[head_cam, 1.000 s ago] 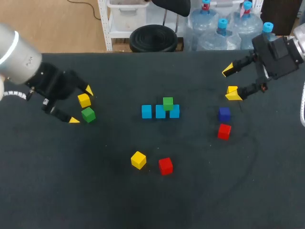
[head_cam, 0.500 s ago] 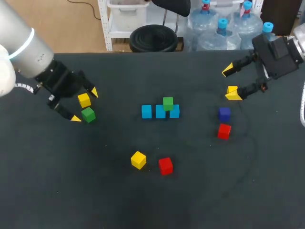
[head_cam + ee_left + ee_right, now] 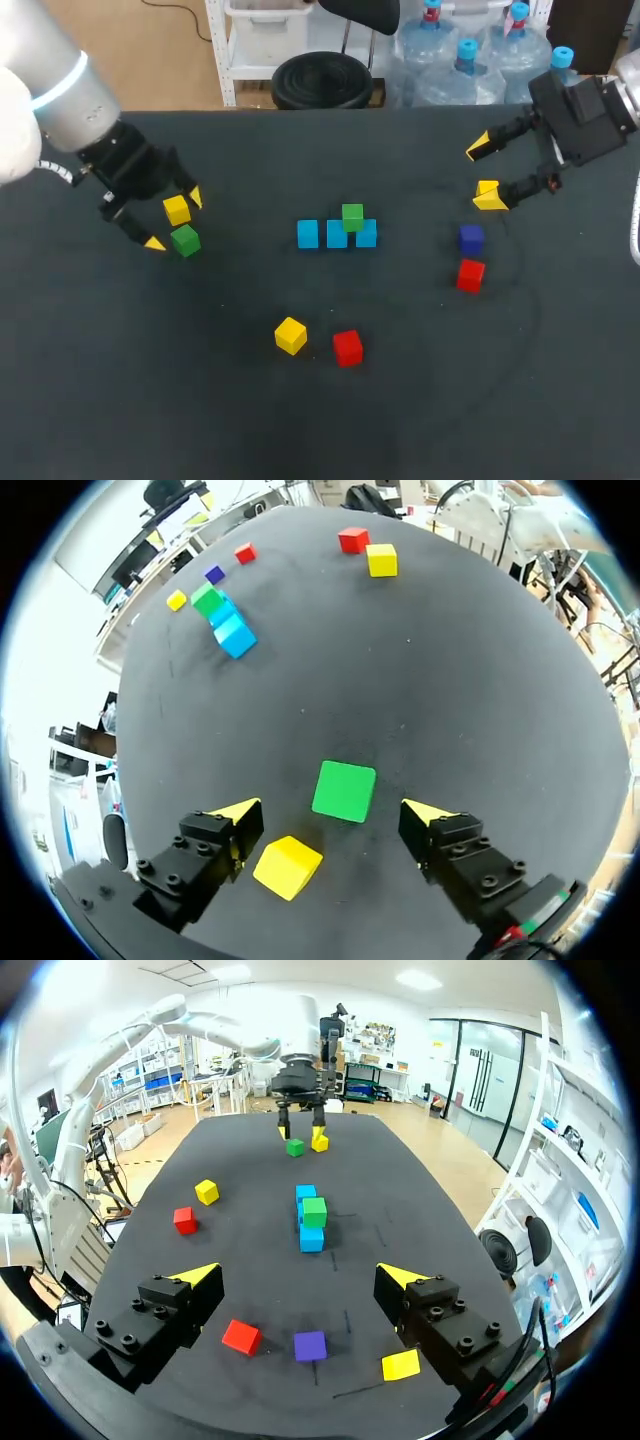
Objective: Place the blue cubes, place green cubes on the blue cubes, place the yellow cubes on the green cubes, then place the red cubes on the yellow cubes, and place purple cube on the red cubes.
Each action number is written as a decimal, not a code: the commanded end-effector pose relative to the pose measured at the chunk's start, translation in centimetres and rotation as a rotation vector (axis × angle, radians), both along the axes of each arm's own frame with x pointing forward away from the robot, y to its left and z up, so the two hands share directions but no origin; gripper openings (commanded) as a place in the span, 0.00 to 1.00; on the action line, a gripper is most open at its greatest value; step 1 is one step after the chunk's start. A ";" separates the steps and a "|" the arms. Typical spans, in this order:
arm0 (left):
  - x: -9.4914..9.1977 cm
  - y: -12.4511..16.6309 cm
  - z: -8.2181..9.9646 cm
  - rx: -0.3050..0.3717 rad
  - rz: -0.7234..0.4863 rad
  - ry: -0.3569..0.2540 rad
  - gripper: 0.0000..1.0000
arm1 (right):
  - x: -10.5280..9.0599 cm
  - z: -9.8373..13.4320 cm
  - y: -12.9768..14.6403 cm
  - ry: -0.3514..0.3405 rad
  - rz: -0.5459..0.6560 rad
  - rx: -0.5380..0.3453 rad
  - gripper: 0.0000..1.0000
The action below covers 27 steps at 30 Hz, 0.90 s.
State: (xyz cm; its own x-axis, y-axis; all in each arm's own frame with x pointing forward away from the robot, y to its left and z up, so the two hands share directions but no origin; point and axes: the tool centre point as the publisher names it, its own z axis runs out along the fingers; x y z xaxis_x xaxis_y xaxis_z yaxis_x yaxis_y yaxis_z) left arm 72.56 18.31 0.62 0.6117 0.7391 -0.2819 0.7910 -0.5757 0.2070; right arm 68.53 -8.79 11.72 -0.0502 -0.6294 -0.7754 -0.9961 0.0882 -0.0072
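At the far left of the dark table [image 3: 560, 400], the left gripper [image 3: 173, 220] is down over two cubes, its yellow-tipped fingers spread wide. Its wrist view shows the loose green cube [image 3: 344, 790] lying flat on the table between the two fingers, touching neither, with bare table on both sides. The left yellow cube [image 3: 287, 867] lies just beside it, closer to the wrist and turned at an angle. It is near one finger but apart from it — nothing is pinched.

In the middle of the table the three blue cubes [image 3: 337, 235] stand in a row, with small gaps between them. The stacked green cube [image 3: 352, 216] rests on top of the row, near its middle.

Toward the front edge, the front yellow cube [image 3: 290, 335] and the front red cube [image 3: 347, 348] lie near each other without touching.

Further right, the purple cube [image 3: 471, 239] sits on the table with the right red cube [image 3: 470, 275] just in front of it, a small gap between them. Behind the purple cube lies the right yellow cube [image 3: 487, 187], just beside one fingertip of the right gripper [image 3: 484, 174].

That gripper's fingers are also spread wide and hold nothing. In its wrist view the purple cube lies on the table under the gap between them — the yellow one under one finger, the red one toward the other.
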 end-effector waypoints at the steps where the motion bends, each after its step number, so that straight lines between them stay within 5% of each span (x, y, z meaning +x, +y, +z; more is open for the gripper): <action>1: 0.6 0.0 -0.3 0.021 -0.022 0.025 0.84 | 0.0 -0.1 0.0 -0.001 0.001 0.002 1.00; 15: 0.1 0.0 -1.0 0.073 -0.078 0.053 0.69 | 0.0 -0.1 0.0 -0.001 0.001 0.002 1.00; 27: -0.2 0.5 -1.0 0.101 -0.093 0.070 0.68 | 0.0 -0.1 0.0 -0.001 0.001 0.002 1.00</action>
State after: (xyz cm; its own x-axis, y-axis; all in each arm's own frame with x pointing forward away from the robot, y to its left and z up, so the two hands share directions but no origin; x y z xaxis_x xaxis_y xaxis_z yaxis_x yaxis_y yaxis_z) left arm 72.14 18.86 -0.46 0.6581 0.7090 -0.2535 0.7468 -0.6576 0.0992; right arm 68.54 -8.79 11.71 -0.0501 -0.6294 -0.7755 -0.9961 0.0881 -0.0071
